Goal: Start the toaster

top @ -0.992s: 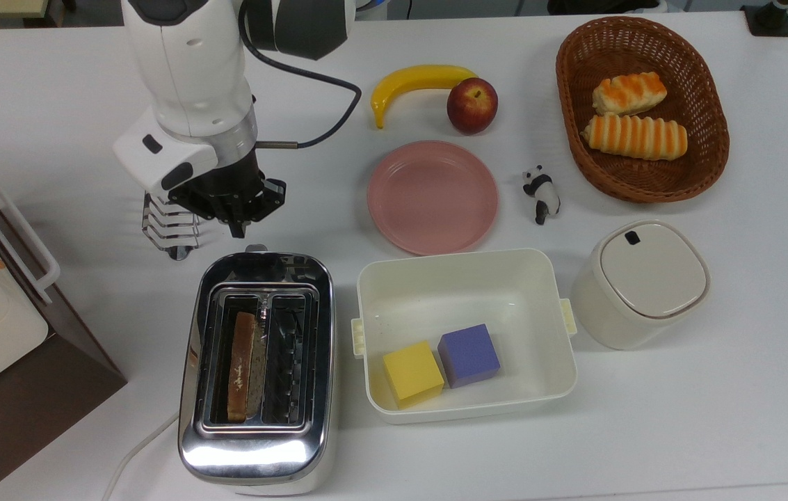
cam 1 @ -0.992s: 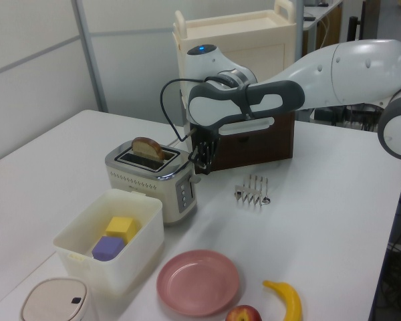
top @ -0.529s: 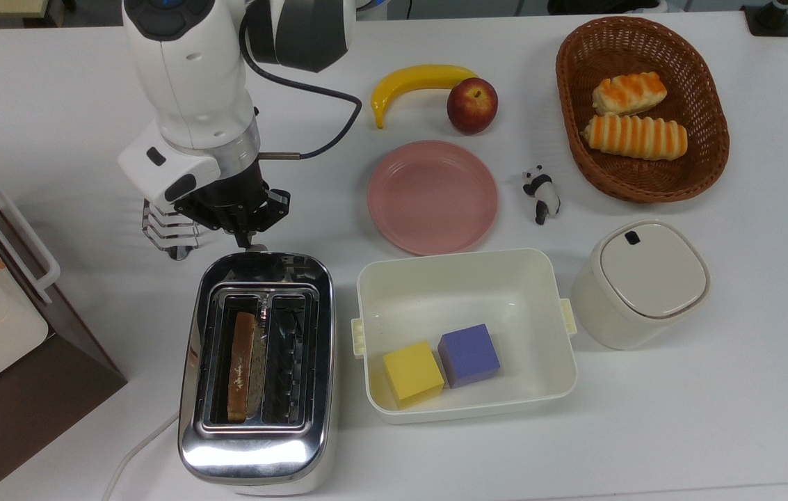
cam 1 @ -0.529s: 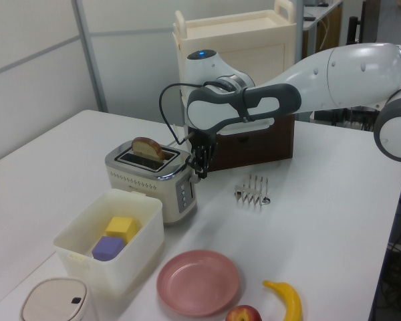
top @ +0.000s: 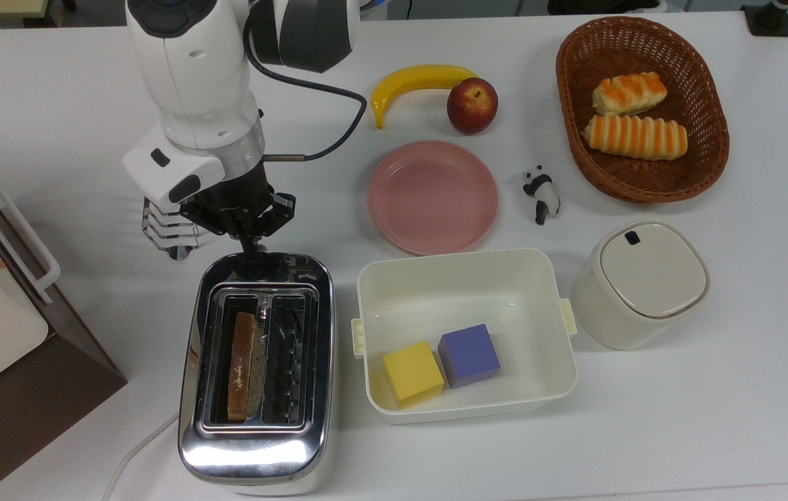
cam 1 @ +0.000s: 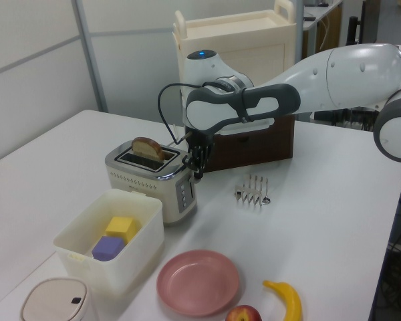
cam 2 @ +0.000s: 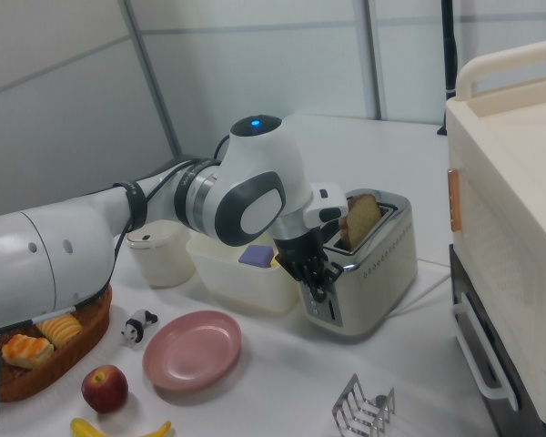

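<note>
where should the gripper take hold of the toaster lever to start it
Go for the small grey lever, which juts from the toaster's end wall nearest the gripper. Come from above and press down on its top rather than pinch it: it is a short tab, and the gripper hangs over that end. The bread slice stands in one slot.

the toaster (top: 258, 369) (cam 1: 154, 177) (cam 2: 369, 259) is a cream box with a shiny chrome top, rounded corners and two long slots on top, standing upright on the white table. one slot holds a slice of bread standing on edge, its top well above the rim. the end panel carries small controls. a white cord leaves the end nearest the top view's bottom edge.
</note>
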You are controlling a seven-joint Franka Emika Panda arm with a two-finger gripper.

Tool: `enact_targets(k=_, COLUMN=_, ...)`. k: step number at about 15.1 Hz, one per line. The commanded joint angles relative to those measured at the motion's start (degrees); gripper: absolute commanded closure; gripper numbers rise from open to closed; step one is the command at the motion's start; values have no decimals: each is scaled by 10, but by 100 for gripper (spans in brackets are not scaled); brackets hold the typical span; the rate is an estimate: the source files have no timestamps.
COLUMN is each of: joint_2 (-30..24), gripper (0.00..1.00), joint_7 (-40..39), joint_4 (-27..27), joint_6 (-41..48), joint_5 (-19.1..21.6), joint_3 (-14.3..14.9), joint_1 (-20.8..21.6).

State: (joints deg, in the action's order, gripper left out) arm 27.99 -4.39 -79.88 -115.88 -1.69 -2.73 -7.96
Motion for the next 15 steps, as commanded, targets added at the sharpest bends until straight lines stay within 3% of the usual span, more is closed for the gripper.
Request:
enact_targets(k=1, joint_2=1, gripper=100, joint_7=-14, joint_4=-9, joint_6=-15, joint_5=12, joint_3=3, joint_1=4)
enact_targets(k=15, joint_2=32, gripper=100, joint_7=-21, joint_4=-26, joint_6=-51, joint_5=5, joint_3=3, joint_1=4)
